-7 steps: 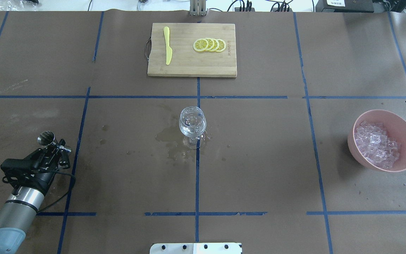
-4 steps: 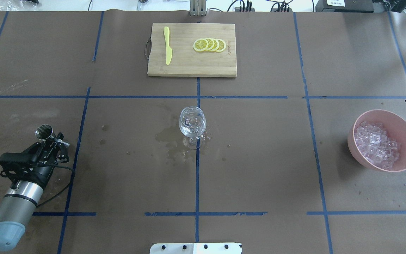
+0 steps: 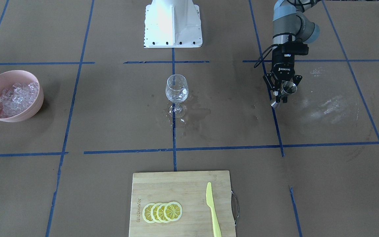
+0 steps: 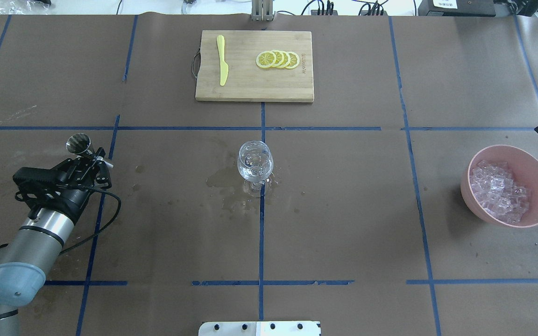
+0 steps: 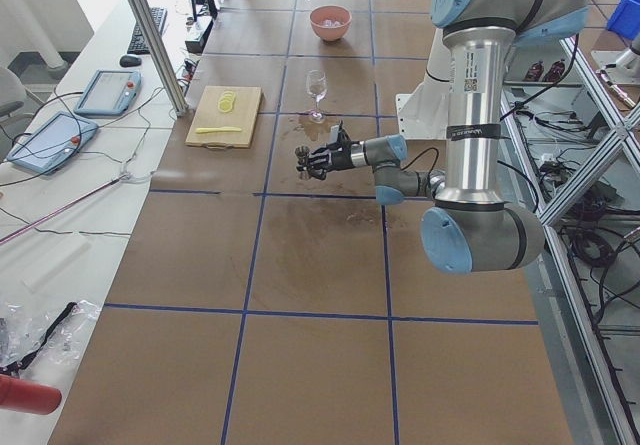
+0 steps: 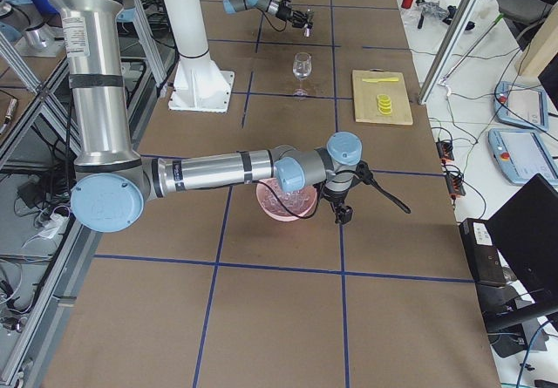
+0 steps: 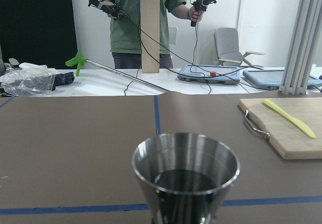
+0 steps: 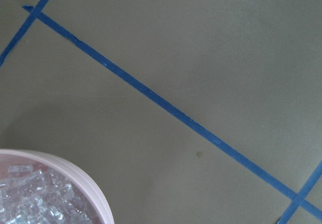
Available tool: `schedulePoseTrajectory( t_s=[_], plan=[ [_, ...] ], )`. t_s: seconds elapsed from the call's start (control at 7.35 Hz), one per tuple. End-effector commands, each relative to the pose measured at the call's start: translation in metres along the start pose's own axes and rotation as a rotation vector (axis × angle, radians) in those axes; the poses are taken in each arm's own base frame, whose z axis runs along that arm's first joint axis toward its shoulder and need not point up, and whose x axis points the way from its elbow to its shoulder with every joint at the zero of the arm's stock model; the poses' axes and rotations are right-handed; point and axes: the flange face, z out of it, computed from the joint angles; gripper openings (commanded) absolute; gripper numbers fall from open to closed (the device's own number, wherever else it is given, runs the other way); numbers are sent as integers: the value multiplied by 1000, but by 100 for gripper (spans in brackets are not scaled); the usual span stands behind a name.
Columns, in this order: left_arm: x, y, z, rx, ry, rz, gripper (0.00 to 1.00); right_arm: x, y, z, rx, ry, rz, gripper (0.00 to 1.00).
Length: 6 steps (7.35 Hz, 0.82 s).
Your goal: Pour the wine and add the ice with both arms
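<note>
A clear wine glass (image 4: pixel 255 161) stands upright mid-table with a little colourless wine (image 3: pixel 176 95) in its bowl. My left gripper (image 4: pixel 92 159) is shut on a steel jigger (image 4: pixel 78 143), held upright above the table, well to the left of the glass. The left wrist view shows the jigger's (image 7: pixel 185 169) dark inside; whether it holds liquid I cannot tell. A pink bowl (image 4: pixel 466 192) of ice (image 4: pixel 498 191) sits at the right. My right gripper (image 6: pixel 336 189) hangs over the bowl's (image 6: pixel 266 203) far rim. It is open.
A wet patch (image 4: pixel 224 183) spreads around the glass's foot. A bamboo cutting board (image 4: pixel 250 88) at the far middle carries a yellow knife (image 4: pixel 222 60) and lemon slices (image 4: pixel 278 59). A person (image 7: pixel 146 20) stands beyond the table's far edge.
My left arm has lifted the jigger and carried it forward and slightly right, toward the glass. My right gripper's finger at the overhead view's right edge has shifted a little.
</note>
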Motion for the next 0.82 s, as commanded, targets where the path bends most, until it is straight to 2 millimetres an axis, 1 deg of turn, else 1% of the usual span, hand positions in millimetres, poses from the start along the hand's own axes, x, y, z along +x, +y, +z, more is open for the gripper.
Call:
schedulePoseTrajectory(
  t_s=[0.0, 0.14, 0.27, 0.41, 0.54, 0.68],
  plan=[
    [48, -19, 3, 25, 52, 122, 0, -4, -1, -4, 9, -2, -7, 100],
    [98, -50, 0, 68, 107, 149, 0, -12, -1, -12, 23, 1, -7, 100],
    [145, -70, 1, 104, 142, 229, 0, -17, -11, -17, 35, 1, 38, 100],
    [165, -83, -3, 121, 168, 288, 0, -26, -27, -17, 51, 0, 93, 100],
    [170, -76, -1, 97, 203, 377, 0, -22, -24, -14, 58, 4, 123, 100],
    [183, -79, -3, 94, 246, 499, 0, -20, -20, -11, 52, 5, 156, 100]
  ],
)
